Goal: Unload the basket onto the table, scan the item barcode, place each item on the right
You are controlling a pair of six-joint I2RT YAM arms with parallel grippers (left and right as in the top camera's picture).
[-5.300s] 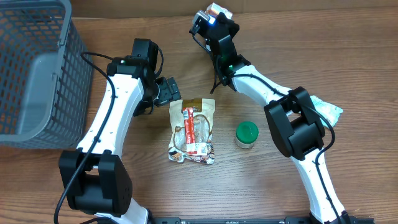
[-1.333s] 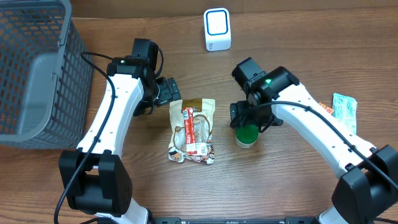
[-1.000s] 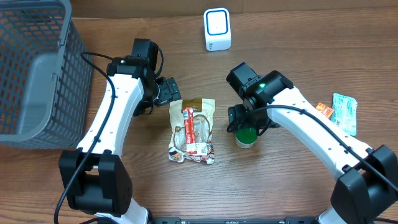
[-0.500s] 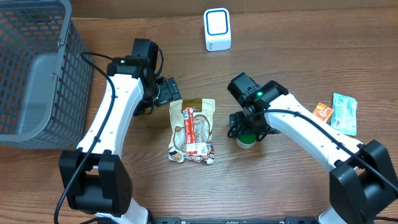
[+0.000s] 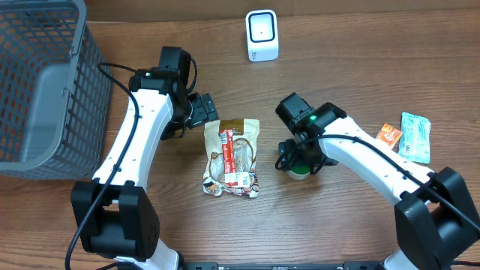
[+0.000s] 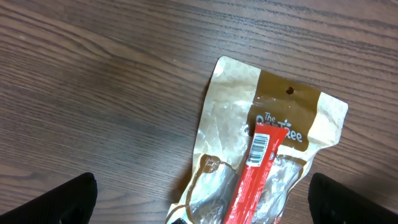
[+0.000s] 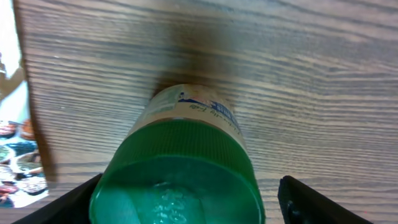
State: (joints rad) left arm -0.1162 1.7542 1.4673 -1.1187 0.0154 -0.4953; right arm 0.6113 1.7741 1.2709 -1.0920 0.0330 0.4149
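Overhead + both wrist views.

- Green-lidded jar (image 5: pixel 298 172): upright on the wooden table (image 5: pixel 360 67), near its middle. Mostly hidden from above by the arm over it. Right wrist view shows a ribbed green lid and a pale label band with blue print below it. No barcode readable.
- Right gripper (image 5: pixel 300 162): directly over the jar, jaws apart and straddling the lid. One finger (image 7: pixel 314 200) stands clear of the lid with bare wood between; the other sits right at the lid's edge, contact cannot be told. Not clamped; the jar stands on the table.
- Snack pouch (image 5: pixel 232 157): lies flat just left of the jar, not touching it. Tan and clear, brown header with a hang hole. A red stick packet (image 6: pixel 258 168) lies lengthwise on it, barcode face up.
- Left gripper (image 5: pixel 205 111): left of the jar, beyond the pouch, at the pouch's top corner. Jaws spread wide, nothing between them.
- White scanner (image 5: pixel 262 35): well beyond the jar, toward the far table edge, slightly left.
- Orange packet (image 5: pixel 389 135) and pale green packet (image 5: pixel 416 136): right of the jar, well apart from it, side by side.
- Grey mesh basket (image 5: pixel 75 45): far left of the jar, at the table's corner.
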